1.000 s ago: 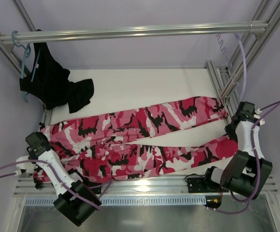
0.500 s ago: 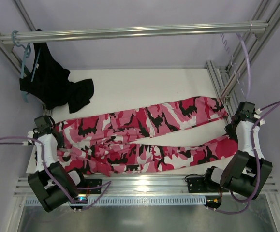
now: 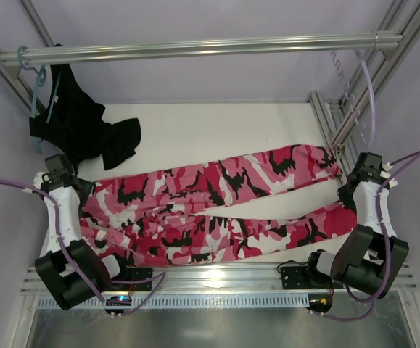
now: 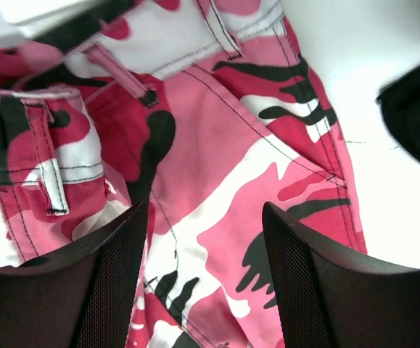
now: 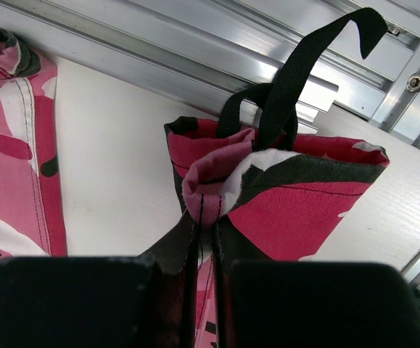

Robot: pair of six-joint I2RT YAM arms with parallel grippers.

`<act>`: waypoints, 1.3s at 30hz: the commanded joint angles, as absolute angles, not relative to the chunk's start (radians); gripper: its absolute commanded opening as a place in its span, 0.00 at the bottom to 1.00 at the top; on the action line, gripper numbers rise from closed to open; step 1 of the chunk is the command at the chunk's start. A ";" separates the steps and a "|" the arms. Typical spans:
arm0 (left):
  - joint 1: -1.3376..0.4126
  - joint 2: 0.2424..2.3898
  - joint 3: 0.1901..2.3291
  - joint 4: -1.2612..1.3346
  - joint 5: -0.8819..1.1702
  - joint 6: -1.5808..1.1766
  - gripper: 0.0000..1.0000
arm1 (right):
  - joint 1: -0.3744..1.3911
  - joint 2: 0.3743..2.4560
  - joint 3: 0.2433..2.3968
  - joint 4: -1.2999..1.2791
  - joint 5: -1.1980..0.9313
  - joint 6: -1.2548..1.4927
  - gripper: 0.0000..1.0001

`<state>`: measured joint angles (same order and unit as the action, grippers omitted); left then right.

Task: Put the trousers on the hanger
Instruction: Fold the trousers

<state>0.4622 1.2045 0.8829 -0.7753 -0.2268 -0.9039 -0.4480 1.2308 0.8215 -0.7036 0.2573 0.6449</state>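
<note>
Two jaw states: left gripper (image 4: pixel 204 217), moved from 7 to 9 o'clock, now open above the waistband (image 4: pixel 195 43) of the pink, crimson, white and black camouflage fabric trousers (image 3: pixel 210 210) spanning 9 to 3 o'clock, waist unheld; right gripper (image 5: pixel 204 225) clamped on a leg hem (image 5: pixel 282 181) at 3 o'clock.

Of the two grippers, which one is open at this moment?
The left gripper: its fingers stand apart above the trousers, gripping nothing. The right gripper is shut on a cuff of them.

Your white bench (image 3: pixel 210 134) sits between pale lilac walls (image 3: pixel 195 18), with an aluminium rail (image 3: pixel 195 49) running above its far edge.
</note>
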 commanded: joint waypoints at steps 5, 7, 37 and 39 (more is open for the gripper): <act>0.498 1.089 0.974 -0.985 -0.471 -0.948 0.65 | -0.454 1.229 0.827 -0.664 0.262 0.632 0.04; 0.538 1.054 0.953 -0.983 -0.492 -0.930 0.65 | -0.454 1.230 0.825 -0.661 0.261 0.629 0.04; 0.802 0.907 0.603 -0.859 -0.344 -1.129 0.28 | -0.465 1.282 0.825 -0.629 0.190 0.617 0.04; 0.789 0.881 0.649 -0.815 -0.302 -1.069 0.00 | -0.465 1.281 0.825 -0.627 0.190 0.617 0.04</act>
<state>0.7929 0.9241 0.6079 -0.9478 -0.3706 -1.1252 -0.4583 1.2835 0.8143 -0.6586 0.1940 0.6296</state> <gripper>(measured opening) 0.057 0.082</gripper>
